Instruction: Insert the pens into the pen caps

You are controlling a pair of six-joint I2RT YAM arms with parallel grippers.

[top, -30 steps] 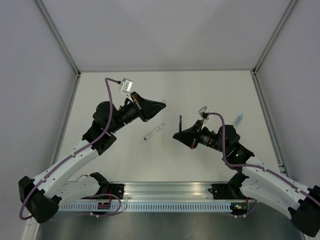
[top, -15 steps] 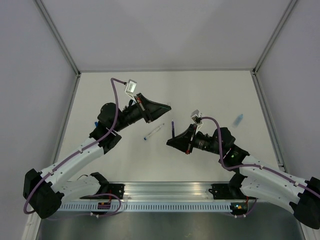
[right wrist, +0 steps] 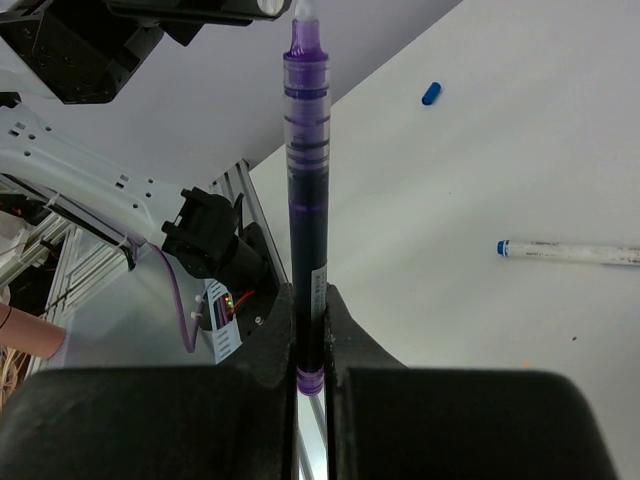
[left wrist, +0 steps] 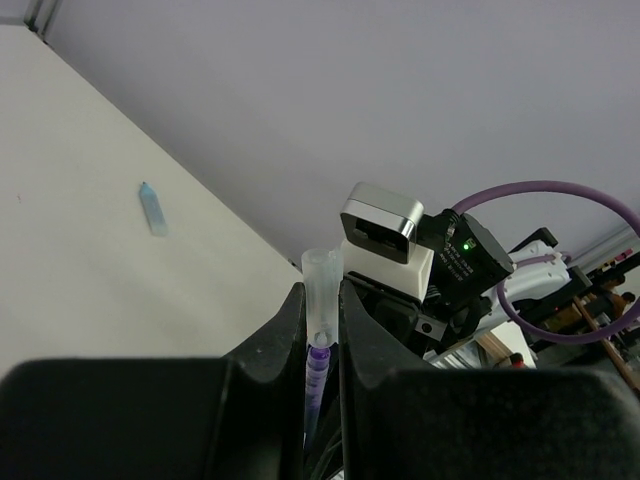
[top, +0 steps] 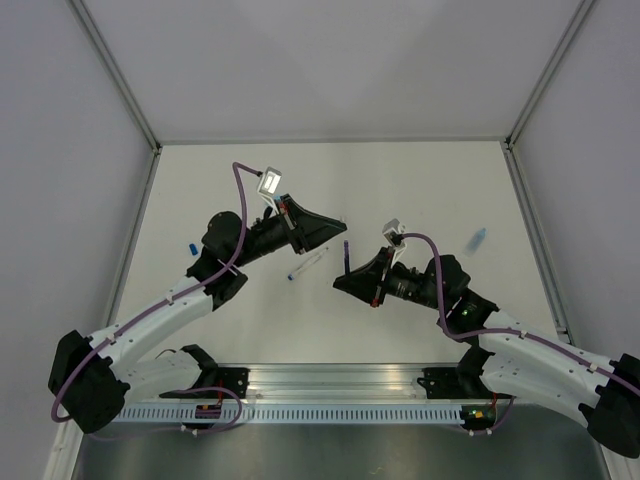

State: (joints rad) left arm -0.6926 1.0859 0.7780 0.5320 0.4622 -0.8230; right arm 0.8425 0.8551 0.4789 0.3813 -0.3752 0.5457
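My right gripper (right wrist: 310,300) is shut on a purple pen (right wrist: 305,200), which points up toward the left gripper. In the top view this pen (top: 345,255) stands up from my right gripper (top: 345,278), just short of the left gripper (top: 338,224). In the left wrist view, my left gripper (left wrist: 322,300) is shut on a clear pen cap (left wrist: 322,285). The purple pen's tip (left wrist: 318,360) is just short of the cap's mouth, its nib not yet inside. A white pen with a blue tip (top: 308,264) (right wrist: 570,253) lies on the table between the arms.
A dark blue cap (top: 190,245) (right wrist: 431,94) lies left of the left arm. A light blue cap (top: 479,237) (left wrist: 152,209) lies on the right side of the white table (top: 420,190). Grey walls close it in on three sides.
The left gripper has swung right and the right gripper has carried the purple pen left, so the two now nearly meet. The dark blue cap has come out from under the left arm.
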